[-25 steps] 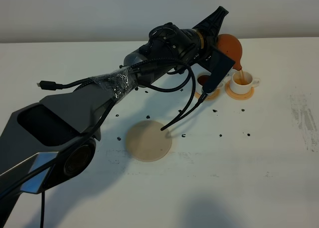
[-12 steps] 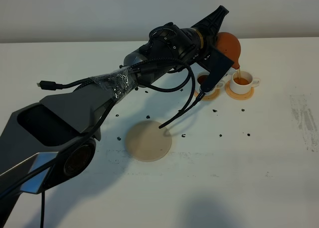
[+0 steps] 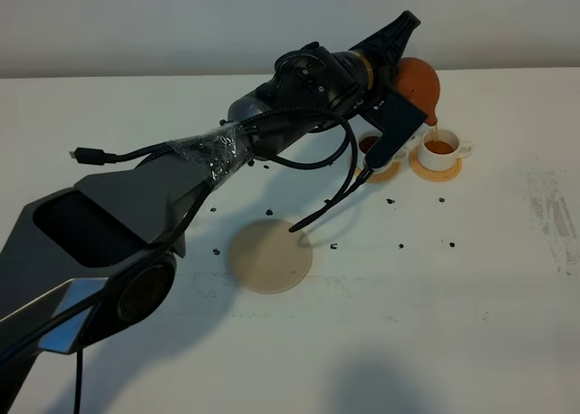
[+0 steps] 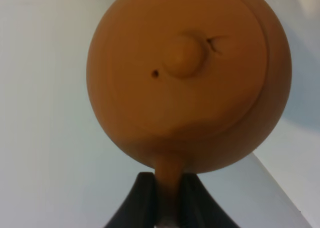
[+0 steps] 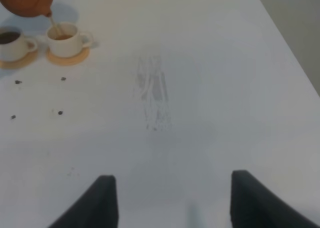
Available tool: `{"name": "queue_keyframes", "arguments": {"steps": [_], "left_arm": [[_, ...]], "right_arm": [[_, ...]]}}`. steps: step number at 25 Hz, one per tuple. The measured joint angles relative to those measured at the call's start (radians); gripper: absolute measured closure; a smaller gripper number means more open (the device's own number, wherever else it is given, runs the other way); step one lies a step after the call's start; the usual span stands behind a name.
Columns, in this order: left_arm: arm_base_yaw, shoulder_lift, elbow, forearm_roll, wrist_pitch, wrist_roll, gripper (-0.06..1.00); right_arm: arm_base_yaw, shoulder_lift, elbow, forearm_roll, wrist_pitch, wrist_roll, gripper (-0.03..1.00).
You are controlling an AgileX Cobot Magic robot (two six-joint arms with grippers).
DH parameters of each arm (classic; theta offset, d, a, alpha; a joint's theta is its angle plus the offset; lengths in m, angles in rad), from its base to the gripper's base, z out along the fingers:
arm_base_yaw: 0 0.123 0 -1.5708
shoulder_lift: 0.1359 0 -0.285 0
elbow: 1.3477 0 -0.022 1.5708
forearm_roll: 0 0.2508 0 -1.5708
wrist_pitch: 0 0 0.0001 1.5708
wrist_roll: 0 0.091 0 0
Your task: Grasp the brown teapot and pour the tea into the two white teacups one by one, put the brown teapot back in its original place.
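The left arm stretches from the near left corner across the table toward the far right, its wrist rolled over so the camera block hangs to one side and loose black cables loop beneath it. Its left gripper (image 4: pixel 166 188) is pinched tight on the handle of the brown teapot (image 4: pixel 190 73), with one dark finger on each side. The right gripper (image 5: pixel 170 200) hangs above the table with its two fingers spread wide, nothing between them.
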Motion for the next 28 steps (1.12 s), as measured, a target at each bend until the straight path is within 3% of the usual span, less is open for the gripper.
{"name": "queue_keyframes", "arguments": {"steps": [21,28], "left_arm": [[-0.01,0.0,0.0,0.05,-0.016,0.001,0.86],[-0.013,0.0,0.0,0.053,-0.016,0.047,0.86]], "right_arm": [[0.0,0.0,0.0,0.0,0.0,0.0,0.45],[0.0,0.0,0.0,0.0,0.0,0.0,0.45]]}}
